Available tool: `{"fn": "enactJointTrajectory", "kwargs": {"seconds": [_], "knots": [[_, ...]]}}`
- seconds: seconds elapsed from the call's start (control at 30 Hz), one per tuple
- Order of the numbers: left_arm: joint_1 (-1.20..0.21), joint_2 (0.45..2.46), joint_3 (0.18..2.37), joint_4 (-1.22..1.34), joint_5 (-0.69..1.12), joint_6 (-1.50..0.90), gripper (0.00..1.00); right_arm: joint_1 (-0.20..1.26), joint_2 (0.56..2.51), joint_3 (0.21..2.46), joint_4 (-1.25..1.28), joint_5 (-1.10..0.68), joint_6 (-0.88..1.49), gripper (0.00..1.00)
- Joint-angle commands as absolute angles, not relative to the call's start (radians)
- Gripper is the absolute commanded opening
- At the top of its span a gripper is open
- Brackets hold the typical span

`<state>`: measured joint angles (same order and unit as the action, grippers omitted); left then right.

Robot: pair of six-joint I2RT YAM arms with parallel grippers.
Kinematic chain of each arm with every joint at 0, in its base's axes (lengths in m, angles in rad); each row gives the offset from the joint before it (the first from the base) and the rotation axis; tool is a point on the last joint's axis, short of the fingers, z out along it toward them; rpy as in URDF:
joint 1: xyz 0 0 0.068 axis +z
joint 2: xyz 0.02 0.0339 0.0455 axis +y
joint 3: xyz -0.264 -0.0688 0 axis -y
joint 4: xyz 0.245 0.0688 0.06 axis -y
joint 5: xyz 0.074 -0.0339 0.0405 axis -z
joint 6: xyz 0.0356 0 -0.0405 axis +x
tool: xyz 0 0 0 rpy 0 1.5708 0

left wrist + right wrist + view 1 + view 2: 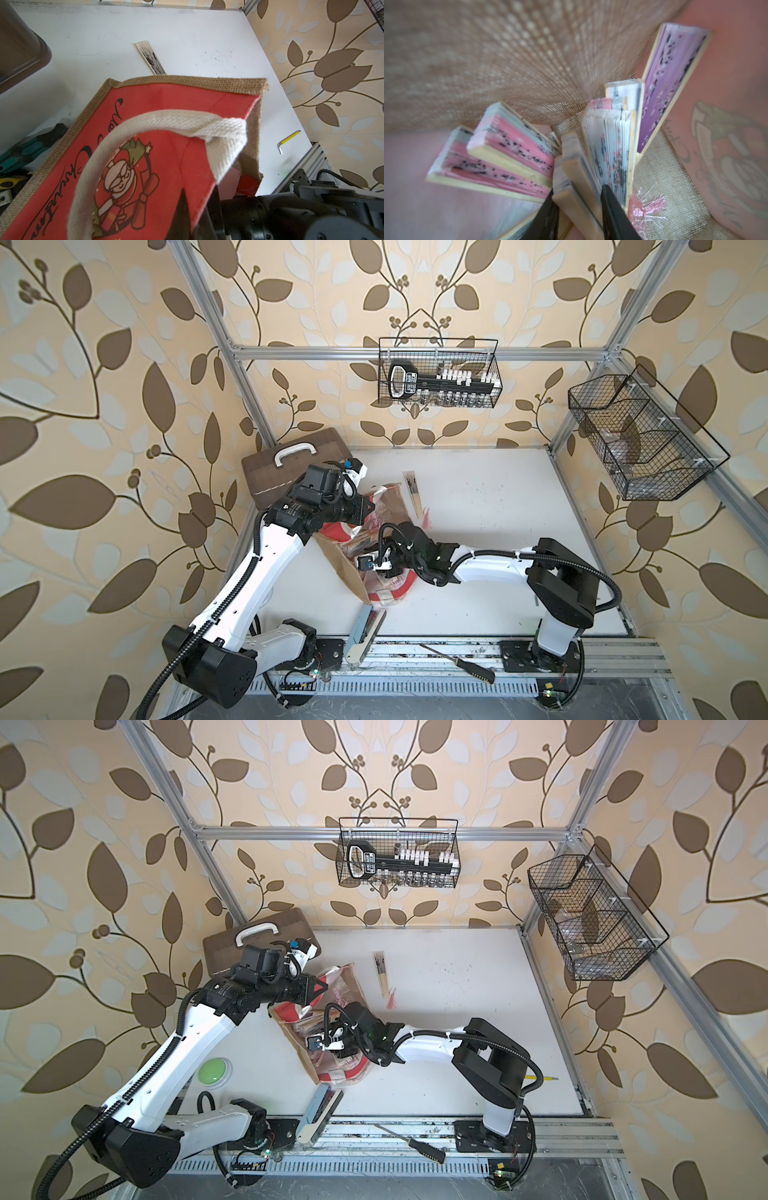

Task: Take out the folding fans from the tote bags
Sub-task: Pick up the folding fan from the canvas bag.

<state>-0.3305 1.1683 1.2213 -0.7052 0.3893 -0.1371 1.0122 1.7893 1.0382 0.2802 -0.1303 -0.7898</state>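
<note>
**Tight spot in a crowded bag**

The right gripper (578,190) straddles one pale-ribbed folding fan (577,172) inside the tote bag (345,572), its black fingers wedged among the neighbouring fans (512,149). One lying against it could ride up and drop, and the pink tassel (648,205) may snag. The left gripper (368,506), pressed together, seems to hold the bag's rim; a slip would collapse the mouth. One loose fan (413,493) lies on the table (498,510). Blur hides the exact contact, the fans beneath cannot be counted, and the left fingertips are hidden behind the bag.

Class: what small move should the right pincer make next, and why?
Probably pinch and draw one fan out: the right pincer straddles it inside the tote bag, with the left pincer gripping the bag's edge.
</note>
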Motion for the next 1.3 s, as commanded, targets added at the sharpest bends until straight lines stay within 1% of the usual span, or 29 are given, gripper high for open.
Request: {"fn": "enactJointTrajectory", "kwargs": {"seconds": [0.0,0.07,0.17,0.33,0.47,0.5,0.57,0.9,1.13,1.27], "knots": [[-0.318,1.167,1.227,-0.673,0.417,-0.137,0.0,1.013,1.813,1.03,0.342,-0.109,-0.805,0.34],[-0.318,1.167,1.226,-0.673,0.417,-0.137,0.0,1.007,1.805,1.01,0.392,-0.097,-0.792,0.33],[-0.318,1.167,1.227,-0.675,0.417,-0.138,0.0,0.998,1.789,0.975,0.471,-0.077,-0.76,0.36],[-0.318,1.166,1.227,-0.675,0.418,-0.135,0.0,0.984,1.779,0.957,0.473,-0.089,-0.764,0.35],[-0.318,1.164,1.227,-0.678,0.414,-0.136,0.0,0.984,1.77,0.936,0.452,-0.134,-0.797,0.31],[-0.318,1.164,1.226,-0.677,0.415,-0.135,0.0,0.983,1.767,0.93,0.451,-0.144,-0.803,0.29],[-0.318,1.164,1.226,-0.678,0.417,-0.136,0.0,0.986,1.762,0.927,0.436,-0.164,-0.817,0.21],[-0.318,1.163,1.226,-0.68,0.417,-0.135,0.0,0.992,1.767,0.931,0.432,-0.17,-0.831,0.2],[-0.318,1.161,1.225,-0.681,0.413,-0.134,0.0,0.992,1.733,0.893,0.484,-0.161,-0.83,0.09],[-0.318,1.16,1.226,-0.681,0.408,-0.135,0.0,0.99,1.713,0.871,0.491,-0.162,-0.83,0.09]]}}
